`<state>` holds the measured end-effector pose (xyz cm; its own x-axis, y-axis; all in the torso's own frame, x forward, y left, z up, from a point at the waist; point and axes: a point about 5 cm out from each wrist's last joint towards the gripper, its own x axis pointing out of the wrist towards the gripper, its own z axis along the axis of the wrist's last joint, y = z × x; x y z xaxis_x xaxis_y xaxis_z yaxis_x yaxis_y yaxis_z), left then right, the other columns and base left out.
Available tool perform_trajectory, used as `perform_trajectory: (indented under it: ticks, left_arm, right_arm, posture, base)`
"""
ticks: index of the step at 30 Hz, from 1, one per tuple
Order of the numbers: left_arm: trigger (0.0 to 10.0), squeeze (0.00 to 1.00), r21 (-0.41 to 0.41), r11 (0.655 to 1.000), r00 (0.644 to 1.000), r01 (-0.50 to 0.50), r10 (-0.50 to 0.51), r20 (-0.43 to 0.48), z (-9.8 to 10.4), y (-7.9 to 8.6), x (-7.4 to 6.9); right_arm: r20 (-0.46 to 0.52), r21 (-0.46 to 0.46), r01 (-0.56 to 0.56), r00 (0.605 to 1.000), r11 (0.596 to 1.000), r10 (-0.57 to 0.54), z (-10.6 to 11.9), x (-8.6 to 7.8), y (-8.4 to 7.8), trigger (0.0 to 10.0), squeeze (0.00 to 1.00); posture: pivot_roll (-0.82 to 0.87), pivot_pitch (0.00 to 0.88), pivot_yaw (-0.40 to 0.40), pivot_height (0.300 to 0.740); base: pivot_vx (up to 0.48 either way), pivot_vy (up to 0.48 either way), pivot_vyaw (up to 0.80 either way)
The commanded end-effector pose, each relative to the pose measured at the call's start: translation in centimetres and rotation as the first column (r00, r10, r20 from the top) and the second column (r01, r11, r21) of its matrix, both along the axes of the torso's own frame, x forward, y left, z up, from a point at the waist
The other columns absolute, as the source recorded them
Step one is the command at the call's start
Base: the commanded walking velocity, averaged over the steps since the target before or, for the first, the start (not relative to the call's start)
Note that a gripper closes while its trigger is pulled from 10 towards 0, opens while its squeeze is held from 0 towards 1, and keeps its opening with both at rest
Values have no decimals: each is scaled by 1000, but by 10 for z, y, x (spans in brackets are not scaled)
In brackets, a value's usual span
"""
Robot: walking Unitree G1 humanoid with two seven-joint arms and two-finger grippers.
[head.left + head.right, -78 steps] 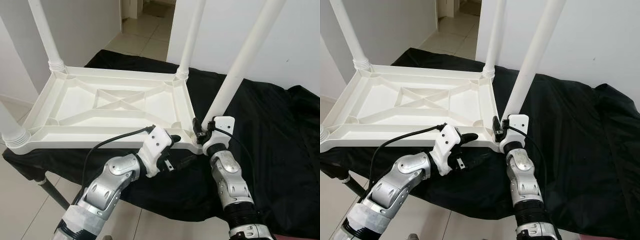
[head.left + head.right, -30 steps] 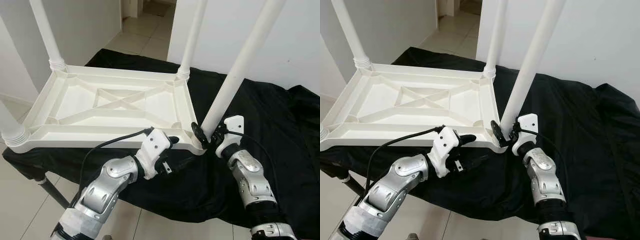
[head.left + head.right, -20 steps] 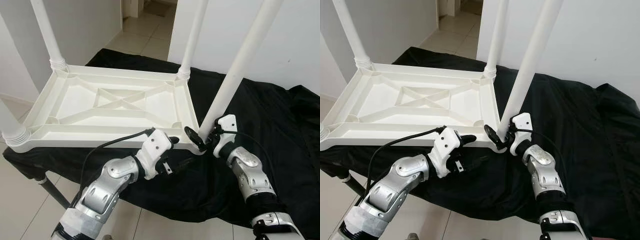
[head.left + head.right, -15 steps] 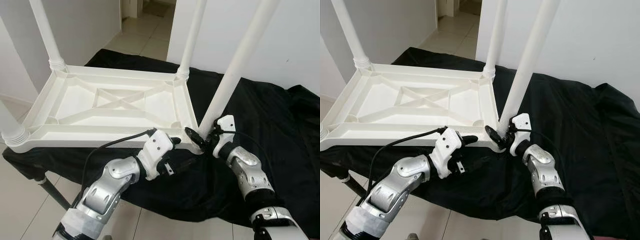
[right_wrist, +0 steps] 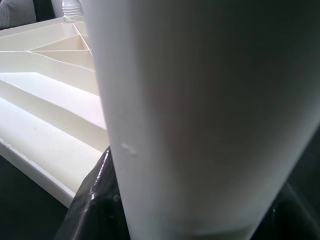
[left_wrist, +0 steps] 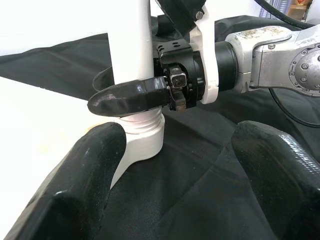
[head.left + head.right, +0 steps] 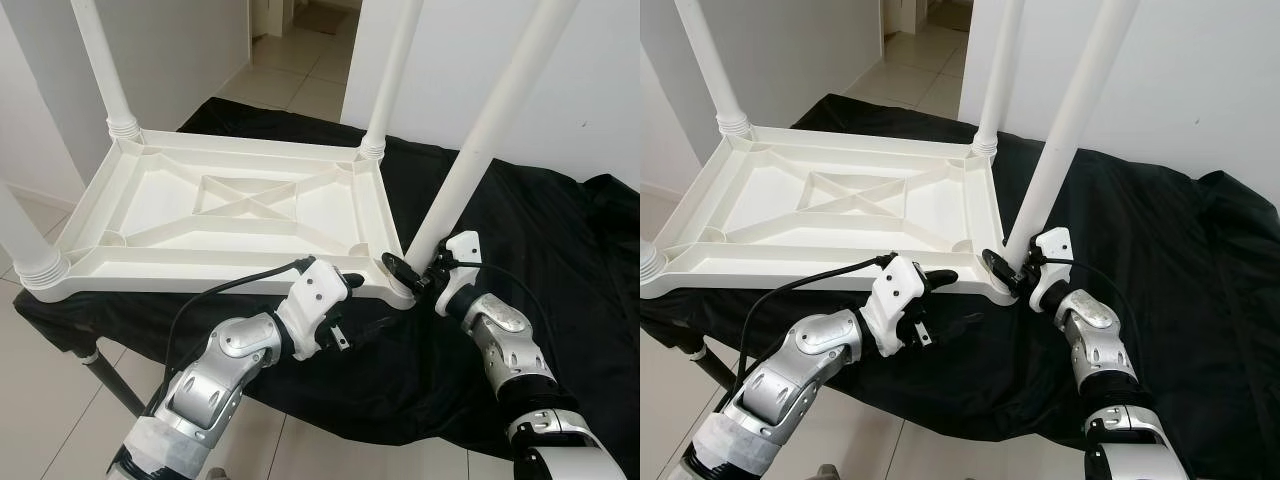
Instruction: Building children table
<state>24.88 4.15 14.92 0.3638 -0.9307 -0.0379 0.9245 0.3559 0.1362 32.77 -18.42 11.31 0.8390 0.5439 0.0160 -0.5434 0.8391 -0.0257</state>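
White walls and pale floor tiles surround a bench draped in black cloth (image 7: 520,250); an open doorway lies behind it.

1. Task item. The white plastic children table (image 7: 230,215) lies upside down on the cloth, toward the bench's left half. Its underside faces up, showing a raised rim and crossed stiffening ribs. Four round white legs stand in ribbed corner sockets. The near-right leg (image 7: 480,140) leans to the right rather than standing straight.

2. Right pincer (image 7: 412,277). It is closed around the base of the near-right leg, just above the socket. In the right wrist view the leg (image 5: 200,115) sits between the two black fingers (image 5: 95,200).

3. Left pincer (image 7: 350,300). It hovers at the table's near rim, just left of the same corner. In the left wrist view its fingers (image 6: 75,185) are spread wide and grip nothing; the socket lies between them.

4. Edges and room. The table's near-left corner reaches the bench edge. Bare cloth extends to the right of the table. A dark bench leg (image 7: 110,385) shows below the front edge.
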Motion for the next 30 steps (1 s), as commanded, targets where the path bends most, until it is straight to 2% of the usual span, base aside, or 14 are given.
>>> perform_trajectory:
  ticks: [1, 2, 8, 12, 14, 15, 17, 18, 19, 21, 23, 24, 26, 30]
  left_arm:
    - [10000, 0, 14, 1000, 1000, 8, -8, 4, -1, -2, 1]
    - [10000, 0, 13, 1000, 1000, 11, -11, 4, -1, -2, 1]
    - [10000, 0, 17, 1000, 1000, 12, -12, 4, -2, -2, 1]
    - [10000, 0, 15, 1000, 1000, 14, -14, 1, -2, -2, 0]
    - [10000, 0, 15, 1000, 1000, 14, -14, 1, -2, -2, 0]
    - [10000, 0, 16, 1000, 1000, 17, -17, 1, -3, -2, -1]
    - [10000, 0, 16, 1000, 1000, 17, -17, 1, -3, -2, -1]
    - [10000, 0, 16, 1000, 1000, 17, -17, 1, -3, -2, -1]
    - [10000, 0, 16, 1000, 1000, 17, -17, 1, -3, -2, -1]
    - [10000, 0, 16, 1000, 1000, 17, -17, 0, -3, -2, -1]
    - [10000, 0, 16, 1000, 1000, 17, -17, 0, -3, -2, -1]
    - [10000, 0, 16, 1000, 1000, 17, -17, -1, -3, -2, -1]
    - [10000, 0, 16, 1000, 1000, 17, -17, -1, -3, -2, -1]
    - [10000, 0, 14, 1000, 1000, 19, -19, -2, -3, -3, -2]
  right_arm:
    - [-8, 24, 31, 999, 999, -31, -1, -2, -7, 10000, 0]
    - [1, 13, 89, 996, 996, -89, -3, -3, -3, 10000, 0]
    - [29, 2, 207, 978, 978, -207, -5, -5, 6, 10000, 0]
    - [-8, 70, 326, 945, 943, -327, -10, -9, 15, 10000, 0]
    - [-8, 70, 326, 945, 943, -327, -10, -9, 15, 10000, 0]
    - [-67, 66, 492, 870, 868, -488, -22, -15, 25, 10000, 0]
    - [-67, 66, 492, 870, 868, -488, -22, -15, 25, 10000, 0]
    - [-81, 58, 544, 838, 837, -539, -26, -18, 28, 10000, 0]
    - [-81, 58, 544, 838, 837, -539, -26, -18, 28, 10000, 0]
    - [-104, 46, 652, 757, 757, -645, -32, -20, 37, 10000, 0]
    - [-104, 46, 652, 757, 757, -645, -32, -20, 37, 10000, 0]
    - [-123, 51, 684, 728, 728, -675, -32, -20, 46, 10000, 0]
    - [-123, 51, 684, 728, 728, -675, -32, -20, 46, 10000, 0]
    - [-141, 84, 666, 745, 742, -652, -29, -20, 61, 10000, 0]
  posture:
    - [-12, 0, -95, 740]
    - [-15, 0, -95, 740]
    - [-15, 0, -95, 740]
    - [-16, 0, -94, 740]
    - [-16, 0, -94, 740]
    - [-16, 0, -97, 740]
    - [-16, 0, -97, 740]
    - [-16, 0, -97, 740]
    - [-16, 0, -97, 740]
    - [-10, 0, -97, 740]
    - [-10, 0, -97, 740]
    - [-10, 0, -97, 740]
    - [-10, 0, -97, 740]
    - [-9, 0, -98, 740]
  base:
    - [0, 0, 0]
    - [0, 0, 0]
    - [0, 0, 0]
    - [0, 0, 0]
    - [0, 0, 0]
    - [0, 0, 0]
    - [0, 0, 0]
    - [0, 0, 0]
    - [0, 0, 0]
    - [0, 0, 0]
    - [0, 0, 0]
    - [0, 0, 0]
    - [0, 0, 0]
    - [0, 0, 0]
